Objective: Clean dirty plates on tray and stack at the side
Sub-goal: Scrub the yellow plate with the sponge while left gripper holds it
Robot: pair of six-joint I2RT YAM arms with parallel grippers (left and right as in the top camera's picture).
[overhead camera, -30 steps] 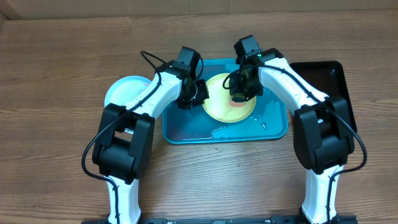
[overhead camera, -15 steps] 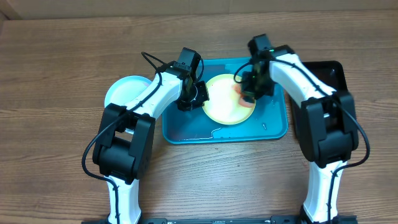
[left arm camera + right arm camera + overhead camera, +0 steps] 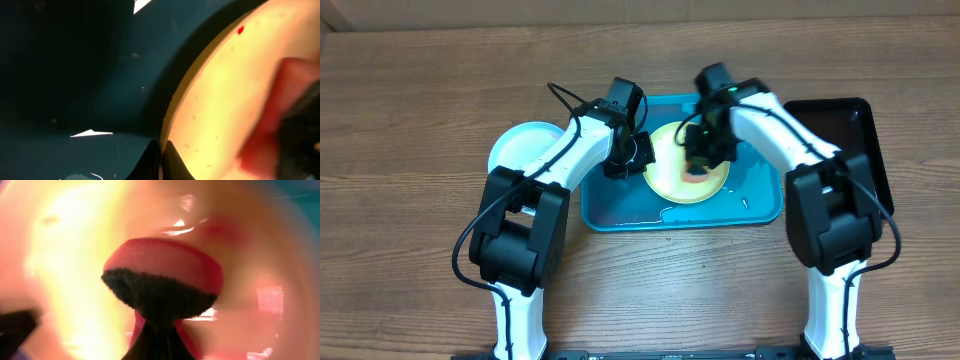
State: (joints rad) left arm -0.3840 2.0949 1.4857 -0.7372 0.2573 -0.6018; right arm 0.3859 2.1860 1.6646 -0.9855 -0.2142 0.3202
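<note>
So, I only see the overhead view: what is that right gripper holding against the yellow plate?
Observer: The right wrist view shows the right gripper shut on a sponge, red with a dark scrubbing face.
Operator: And the left gripper?
Observer: Its wrist view shows the left gripper pinching the plate by its rim.
Operator: Is the plate clean?
Observer: No, a small red speck sits near the rim.
</note>
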